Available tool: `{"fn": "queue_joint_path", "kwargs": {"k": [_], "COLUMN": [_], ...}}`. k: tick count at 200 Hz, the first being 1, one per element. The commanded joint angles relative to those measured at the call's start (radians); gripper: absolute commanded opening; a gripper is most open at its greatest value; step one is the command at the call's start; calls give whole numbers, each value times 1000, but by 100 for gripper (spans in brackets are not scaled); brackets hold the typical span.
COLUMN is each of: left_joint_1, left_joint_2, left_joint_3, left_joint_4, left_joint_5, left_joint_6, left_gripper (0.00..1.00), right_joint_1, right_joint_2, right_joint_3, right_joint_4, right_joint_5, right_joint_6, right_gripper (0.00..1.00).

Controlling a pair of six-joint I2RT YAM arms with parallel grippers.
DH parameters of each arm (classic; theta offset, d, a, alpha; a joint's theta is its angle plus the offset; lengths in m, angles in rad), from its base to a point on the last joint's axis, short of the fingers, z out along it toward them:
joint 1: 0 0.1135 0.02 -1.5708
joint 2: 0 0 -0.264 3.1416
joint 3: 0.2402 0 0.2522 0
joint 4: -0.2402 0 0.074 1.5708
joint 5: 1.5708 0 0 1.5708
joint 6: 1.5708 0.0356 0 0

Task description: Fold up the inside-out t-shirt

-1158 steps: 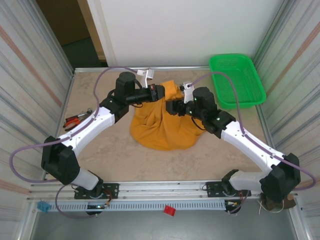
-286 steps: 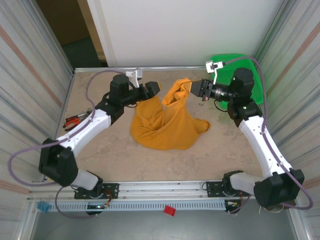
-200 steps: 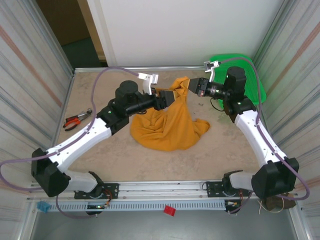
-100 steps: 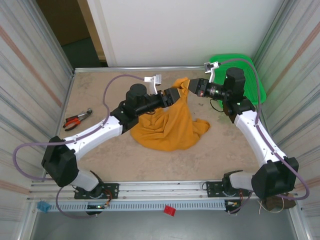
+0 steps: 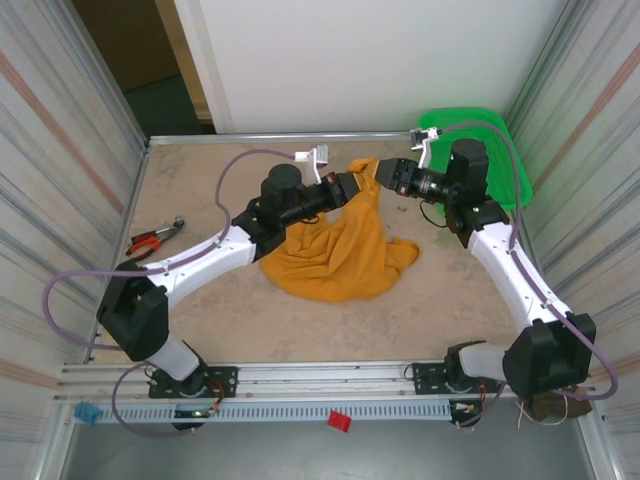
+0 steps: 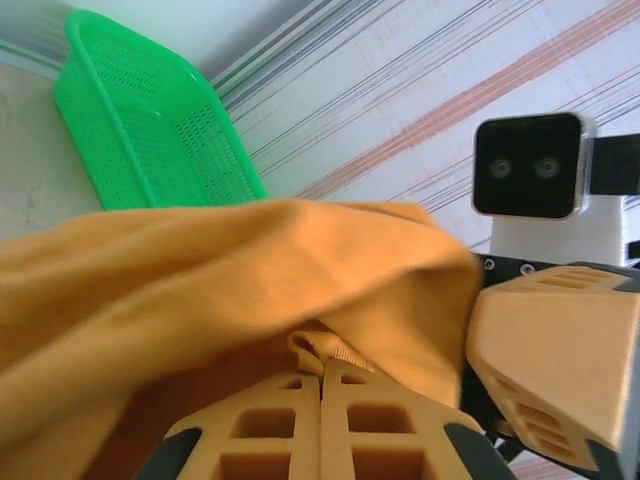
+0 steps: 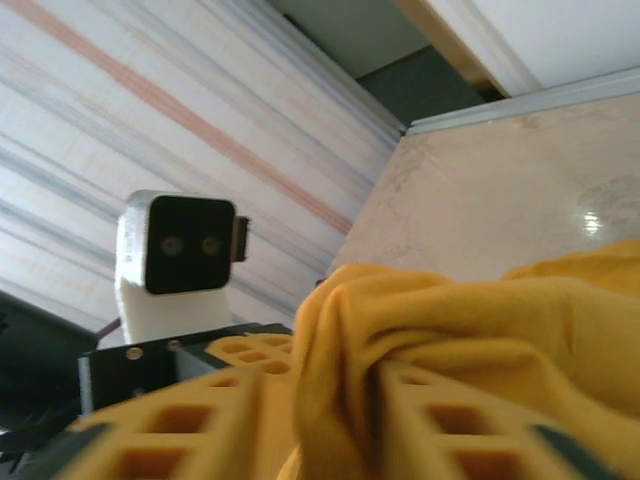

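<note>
left gripper (image 6: 322, 385): orange lattice fingers pressed together on a fold of mustard-yellow cotton t-shirt (image 6: 200, 265) | green perforated plastic basket (image 6: 150, 125): upper left, behind the cloth | right gripper (image 6: 545, 350): against the cloth, at right

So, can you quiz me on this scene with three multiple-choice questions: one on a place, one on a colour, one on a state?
1. Where is the green plastic mesh basket? A) the table's far right corner B) its near left corner C) under the shirt
2. What colour are the handles of the small pliers? A) blue B) red C) white
3. How is the left gripper? A) wide open B) holding the basket C) shut on the mustard-yellow cotton t-shirt
Answers: 1 A, it sits by the far right wall; 2 B, red on the beige top; 3 C, its fingers meet, pinching cloth.
</note>
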Motion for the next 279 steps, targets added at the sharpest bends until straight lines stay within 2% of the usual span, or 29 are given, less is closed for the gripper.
{"fn": "queue_joint_path", "kwargs": {"k": [1, 29, 44, 58, 81, 103, 130, 161, 214, 251, 269, 274, 279], "left_joint_1": [27, 46, 56, 63, 65, 66, 68, 67, 54, 31, 13, 8, 3], "left_joint_2": [-58, -76, -76, -69, -67, -68, -92, -95, -81, -78, -71, -69, -66], "left_joint_3": [81, 183, 230, 273, 315, 369, 326, 271, 298, 334, 360, 370, 378], "left_joint_4": [-66, -195, -235, -261, -249, -313, -352, -324, -318, -318, -320, -323, -323], "left_joint_5": [44, 105, 130, 159, 198, 249, 233, 220, 212, 209, 216, 220, 226], "left_joint_6": [7, 22, 22, 25, 30, 122, 201, 199, 186, 192, 195, 194, 195], "left_gripper": [0, 0, 0, 0, 0, 0, 0, 0, 0, 0, 0, 0, 0], "right_joint_1": [-30, 0, 54, 123, 177, 132, 86, 83, 172, 210, 211, 210, 210], "right_joint_2": [-44, -79, -86, -67, 15, 36, -78, -161, -64, -2, 33, 41, 51], "right_joint_3": [-56, -165, -228, -254, -251, -220, -139, -53, -15, -50, -48, -45, -42], "right_joint_4": [-3, 52, 97, 93, 70, 25, -118, -222, -150, -89, -66, -61, -57], "right_joint_5": [81, 81, 83, 140, 218, 195, 198, 208, 208, 270, 261, 254, 244], "right_joint_6": [-12, -78, -107, -151, -172, -154, -197, -267, -297, -323, -327, -327, -328], "right_gripper": [77, 82, 82, 82, 71, 64, 70, 79, 81, 81, 74, 67, 55]}}
